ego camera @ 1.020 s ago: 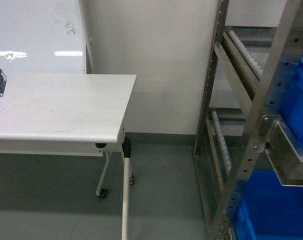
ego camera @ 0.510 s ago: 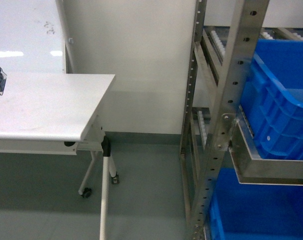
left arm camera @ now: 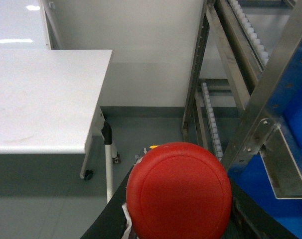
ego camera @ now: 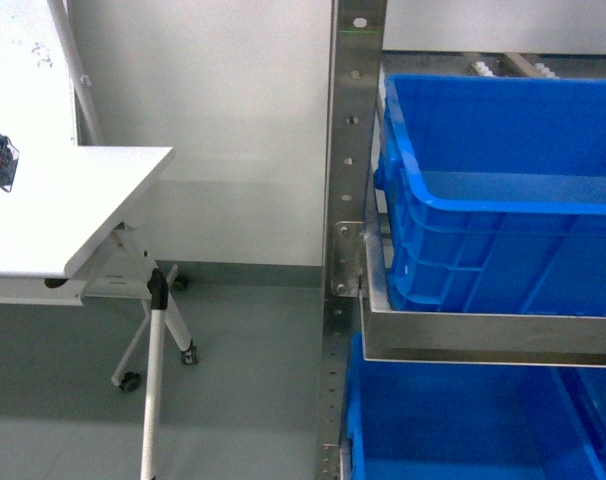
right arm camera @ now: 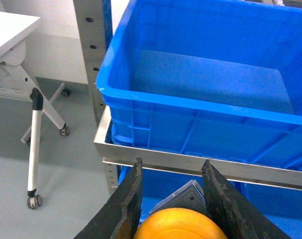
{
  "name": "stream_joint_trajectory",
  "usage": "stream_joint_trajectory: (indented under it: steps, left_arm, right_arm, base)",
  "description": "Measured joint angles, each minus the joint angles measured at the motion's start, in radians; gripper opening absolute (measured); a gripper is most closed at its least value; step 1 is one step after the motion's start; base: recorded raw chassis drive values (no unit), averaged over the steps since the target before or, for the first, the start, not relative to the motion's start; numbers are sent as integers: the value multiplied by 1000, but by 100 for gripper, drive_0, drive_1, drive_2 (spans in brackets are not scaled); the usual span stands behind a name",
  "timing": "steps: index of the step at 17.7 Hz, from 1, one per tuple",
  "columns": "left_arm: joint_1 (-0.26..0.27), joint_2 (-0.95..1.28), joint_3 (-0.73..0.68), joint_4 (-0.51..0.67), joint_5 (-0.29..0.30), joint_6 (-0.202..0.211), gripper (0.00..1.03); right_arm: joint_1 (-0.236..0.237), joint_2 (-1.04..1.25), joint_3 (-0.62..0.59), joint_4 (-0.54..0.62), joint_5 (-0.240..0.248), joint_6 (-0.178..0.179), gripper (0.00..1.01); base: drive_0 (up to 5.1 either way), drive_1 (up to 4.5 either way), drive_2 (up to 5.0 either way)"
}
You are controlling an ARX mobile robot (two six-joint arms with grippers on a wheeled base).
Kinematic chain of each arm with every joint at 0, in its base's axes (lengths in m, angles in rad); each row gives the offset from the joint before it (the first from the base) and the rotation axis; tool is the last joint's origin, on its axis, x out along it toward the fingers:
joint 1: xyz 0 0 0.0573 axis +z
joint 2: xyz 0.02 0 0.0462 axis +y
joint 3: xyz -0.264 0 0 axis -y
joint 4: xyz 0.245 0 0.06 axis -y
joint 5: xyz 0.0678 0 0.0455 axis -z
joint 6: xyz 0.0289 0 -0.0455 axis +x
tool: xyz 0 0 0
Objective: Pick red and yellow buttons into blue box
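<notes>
Between the right gripper [right arm camera: 171, 199] jaws sits the yellow button [right arm camera: 180, 223], gripped; the left gripper [left arm camera: 178, 219] clamps the red button [left arm camera: 179, 191]; both are carried toward the blue box [right arm camera: 141, 102] on the rack [ego camera: 345, 250]; next, I judge, lift over its rim and release.

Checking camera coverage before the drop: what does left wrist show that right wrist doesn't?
Left wrist only: the red button filling the foreground between the left gripper fingers, plus the rack's roller rails. Right wrist only: the yellow button in the right gripper, and the blue box seen from above, its interior bare. Both: the white table, the steel rack.
</notes>
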Motion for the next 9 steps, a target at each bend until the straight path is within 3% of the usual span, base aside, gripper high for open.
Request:
stream_joint_trajectory:
  steps: [9]
  left_arm:
    - [0, -2, 0, 4, 0, 0, 31]
  right_arm:
    - [0, 0, 0, 1, 0, 0, 32]
  base:
    - [503, -233, -233]
